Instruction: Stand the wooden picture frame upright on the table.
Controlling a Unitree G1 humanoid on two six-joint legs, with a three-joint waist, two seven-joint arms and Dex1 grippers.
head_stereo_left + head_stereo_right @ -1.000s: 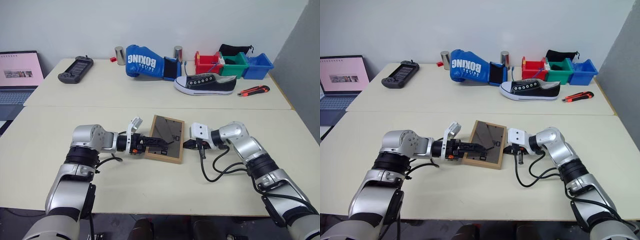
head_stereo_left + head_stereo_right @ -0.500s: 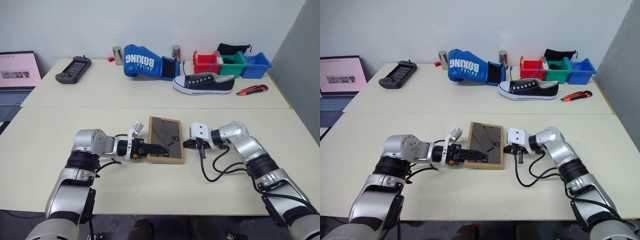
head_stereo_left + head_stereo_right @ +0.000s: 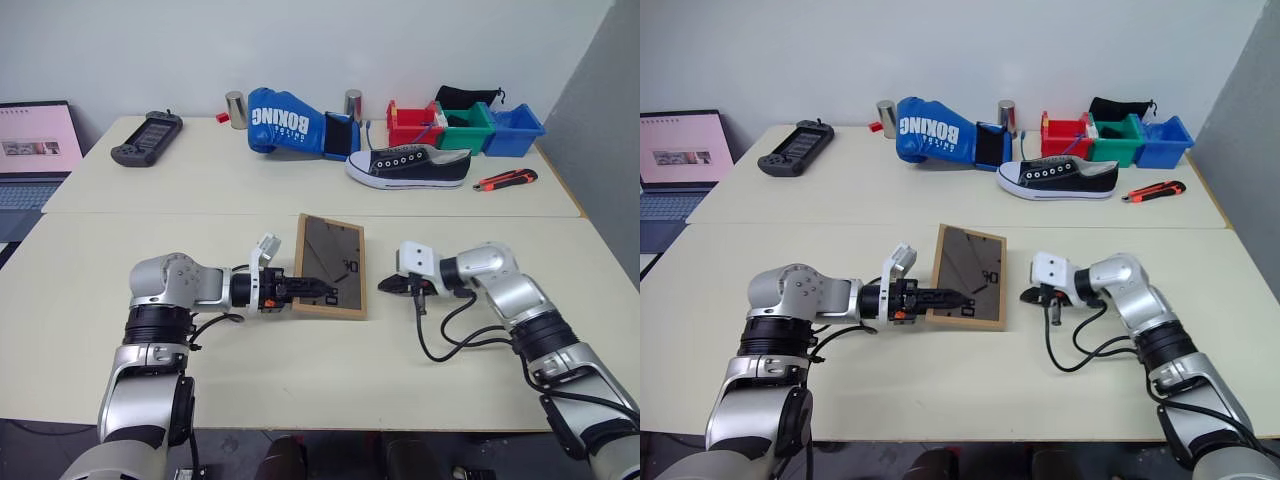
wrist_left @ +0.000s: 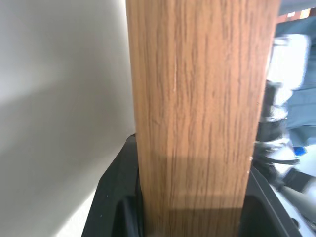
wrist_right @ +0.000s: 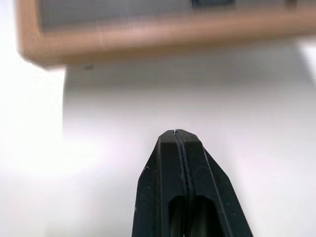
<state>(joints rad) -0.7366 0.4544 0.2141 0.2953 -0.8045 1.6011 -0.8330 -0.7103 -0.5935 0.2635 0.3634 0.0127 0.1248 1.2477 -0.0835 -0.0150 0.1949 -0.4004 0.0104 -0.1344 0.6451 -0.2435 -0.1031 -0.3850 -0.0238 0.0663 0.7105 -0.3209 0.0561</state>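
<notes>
step: I'm in the tipping-up part. The wooden picture frame [image 3: 331, 266] is gripped along its left edge and that side looks raised off the table [image 3: 300, 400], dark grey back facing up toward me. Not standing yet, by my read.

where the frame is: middle of the near table, between my two arms, just this side of the seam. Its right long edge seems to be the one on the tabletop, though I can't tell for sure.

left gripper: left gripper [image 3: 318, 290] is clamped on the frame, fingers partway closed with the wood between them. One black finger [image 3: 310, 288] lies across the dark back; in the left wrist view the wooden edge [image 4: 195, 113] runs straight up out of the jaws, so the hold looks square.

right gripper: right gripper [image 3: 384, 286] has its fingers pressed fully together, holding nothing. It sits just beside the frame's right edge, a small gap between, not touching as far as I can see.

next move: I'd guess rotate the frame more toward vertical, and the fold-out stand on the back has to be out first. I can't make out if it's open.

risk: the resting edge could skid on that smooth top, so the closed right tip could serve as a stop.
</notes>
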